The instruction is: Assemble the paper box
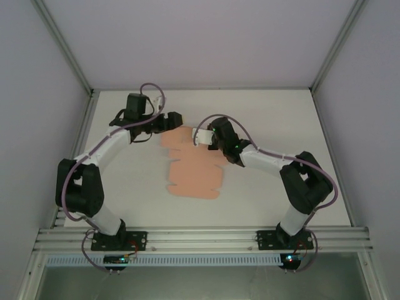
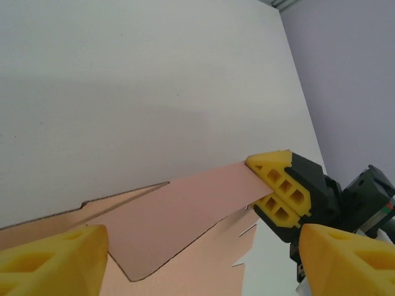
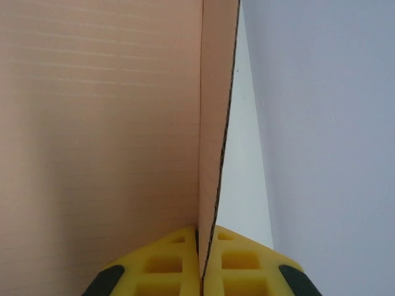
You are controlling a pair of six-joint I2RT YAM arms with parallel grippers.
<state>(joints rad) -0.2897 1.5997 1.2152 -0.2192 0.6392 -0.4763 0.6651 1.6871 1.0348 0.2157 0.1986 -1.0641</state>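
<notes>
Right gripper [image 3: 202, 246]: its two yellow fingers are pressing together, pinching a thin flap [image 3: 217, 111] of the paper box [image 1: 194, 172] edge-on between the pads. In the left wrist view the same gripper [image 2: 253, 184] is clamping the narrow end of that flap, which is rising off the table [image 1: 269, 119] while the rest of the card is lying lower.

Left gripper [image 2: 200, 246]: its yellow fingers [image 2: 55, 262] are standing wide apart, holding nothing. The card is lying between and beneath them. Whether either finger is touching it cannot be told.

Paper box: it is lying as a flat, unfolded salmon-pink sheet with notched edges, near the middle of the white table, between the two arms. From above, the right gripper [image 1: 201, 136] is meeting the sheet at its far right corner, and the left gripper [image 1: 176, 122] is hovering at its far left corner. The two grippers are facing each other across the far edge of the sheet, close together. The near half of the sheet is resting flat, well clear of both grippers.
</notes>
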